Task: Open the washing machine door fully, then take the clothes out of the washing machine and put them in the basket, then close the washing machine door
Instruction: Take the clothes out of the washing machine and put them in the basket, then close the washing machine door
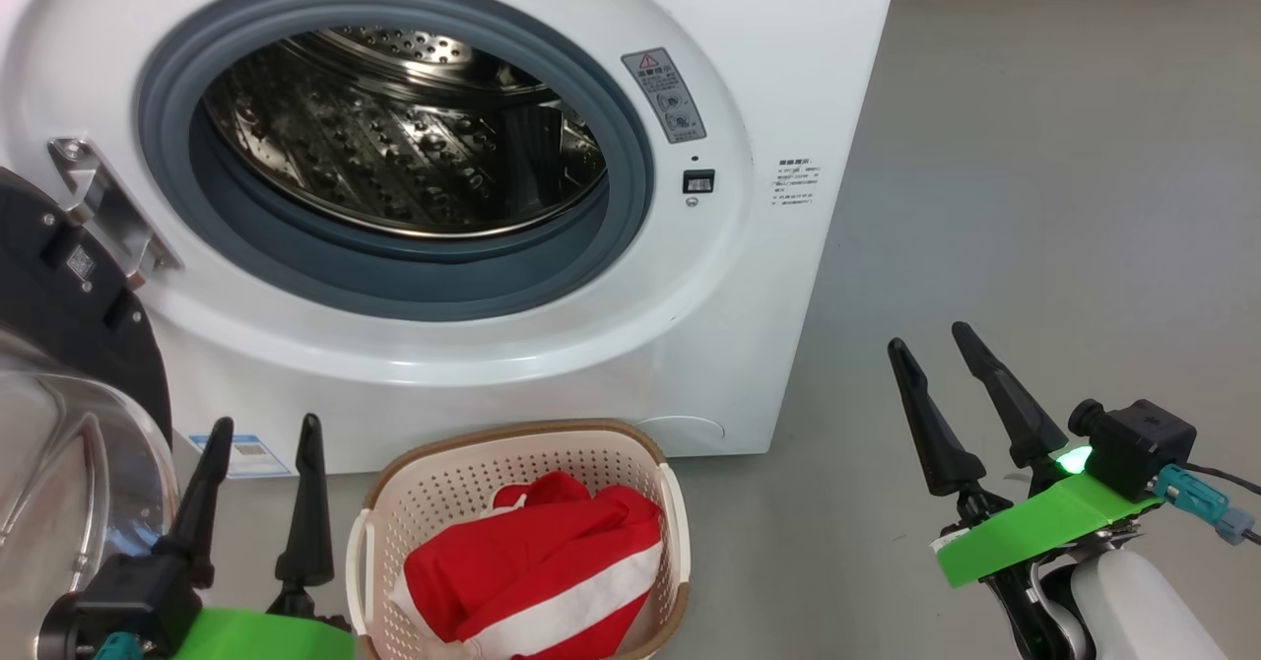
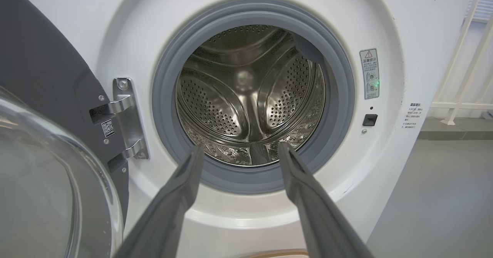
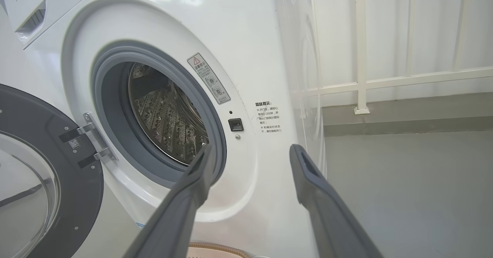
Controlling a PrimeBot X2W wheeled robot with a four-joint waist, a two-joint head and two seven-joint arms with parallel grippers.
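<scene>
The white washing machine [image 1: 690, 345] stands with its door [image 1: 69, 345] swung wide open to the left; the steel drum [image 2: 250, 96] holds no clothes that I can see. Red clothes with white stripes [image 1: 537, 571] lie in the cream basket [image 1: 463, 478] on the floor right before the machine. My left gripper [image 1: 264, 433] is open, low at the left between the door and the basket, with nothing between its fingers. My right gripper [image 1: 931, 340] is open at the lower right over bare floor, also holding nothing. The door [image 3: 34, 173] and drum also show in the right wrist view.
Grey floor [image 1: 1034, 197] stretches to the right of the machine. A white railing [image 3: 362, 57] and a low kerb run behind it. The door's clear glass bowl [image 2: 42, 181] bulges close to my left arm.
</scene>
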